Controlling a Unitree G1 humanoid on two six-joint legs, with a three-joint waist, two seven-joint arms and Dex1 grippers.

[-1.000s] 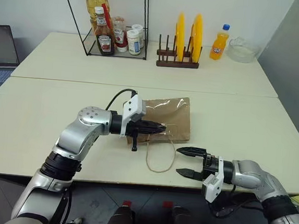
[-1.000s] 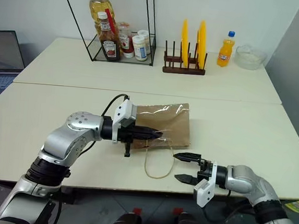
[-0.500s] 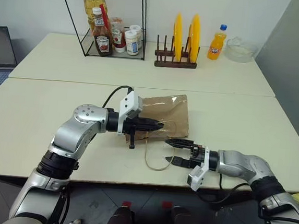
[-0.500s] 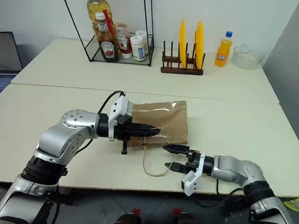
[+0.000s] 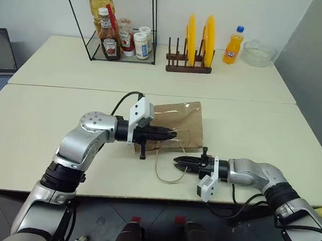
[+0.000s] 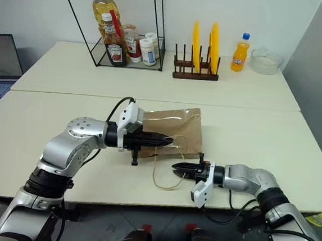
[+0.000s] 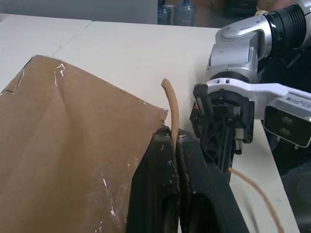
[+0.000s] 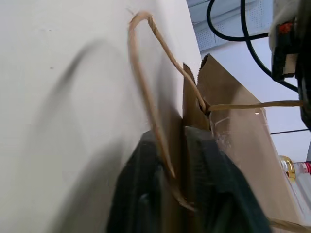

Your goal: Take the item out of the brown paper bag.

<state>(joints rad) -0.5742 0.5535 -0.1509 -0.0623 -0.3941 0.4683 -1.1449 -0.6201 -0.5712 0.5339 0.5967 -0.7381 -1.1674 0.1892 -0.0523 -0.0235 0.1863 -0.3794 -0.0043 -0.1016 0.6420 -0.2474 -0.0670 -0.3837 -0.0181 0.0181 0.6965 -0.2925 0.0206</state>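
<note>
Now both hands are at the brown paper bag (image 5: 177, 127) mid-frame, left hand (image 7: 175, 145) clamping a handle, right hand (image 8: 177, 145) closing on the other thin, floppy loop handle.

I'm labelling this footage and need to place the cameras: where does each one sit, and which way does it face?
Left eye view: on the head, looking forward and down over both arms at the brown paper bag on the table.
Right eye view: beside it, same scene.
Left wrist view: along the left gripper, shut on a loop handle; the right gripper faces it.
Right wrist view: along the right gripper, closing on the other loop handle.
Shared: the bag appears in all four.
</note>
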